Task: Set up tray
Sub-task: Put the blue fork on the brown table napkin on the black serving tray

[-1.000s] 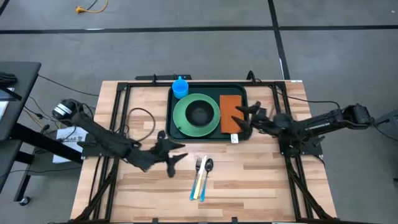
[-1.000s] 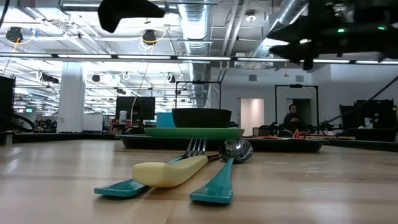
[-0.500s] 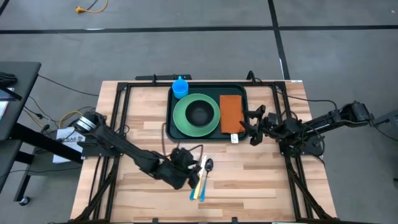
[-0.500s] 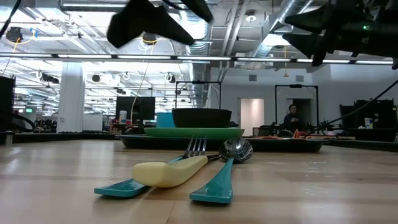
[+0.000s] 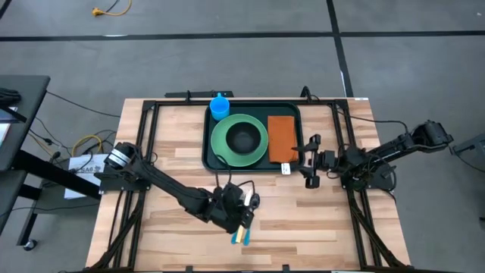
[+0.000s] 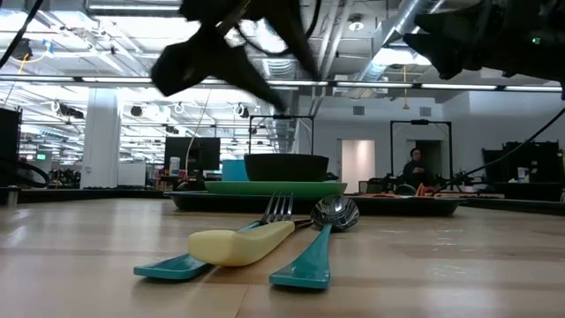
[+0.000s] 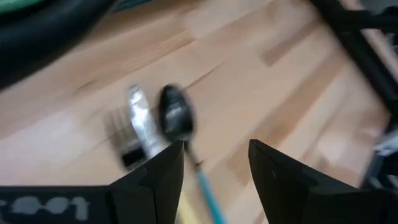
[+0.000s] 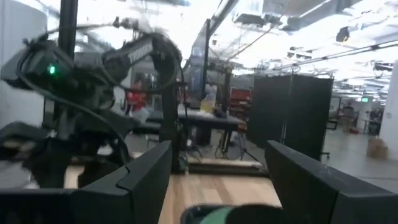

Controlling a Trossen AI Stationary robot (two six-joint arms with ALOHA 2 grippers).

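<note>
The dark green tray (image 5: pixel 211 155) lies at the table's far middle. On it stand a round green plate (image 5: pixel 224 141) with a black bowl (image 5: pixel 242 139), a blue cup (image 5: pixel 219 106) and an orange napkin (image 5: pixel 281 136). A fork (image 6: pixel 280 208), a spoon (image 6: pixel 335 213) and a cream-handled piece (image 6: pixel 243 244) lie together on the wood nearer the front. My left gripper (image 5: pixel 242 214) hangs open above this cutlery; the spoon's bowl (image 7: pixel 176 115) shows just beyond its fingers. My right gripper (image 5: pixel 307 161) stands open in the air by the tray's right side.
Black frame rails (image 5: pixel 144 144) run along the table's left and right sides. A small white tag (image 5: pixel 286 168) lies at the tray's near right corner. Bare wood (image 5: pixel 318 220) stretches right of the cutlery. A person (image 6: pixel 415 168) stands far off in the room.
My left gripper has swung from the table's left middle toward the right and near edge, rolling and sinking until it hangs over the cutlery. My right gripper has drawn back from over the orange napkin toward the table's right edge and tipped upward.
</note>
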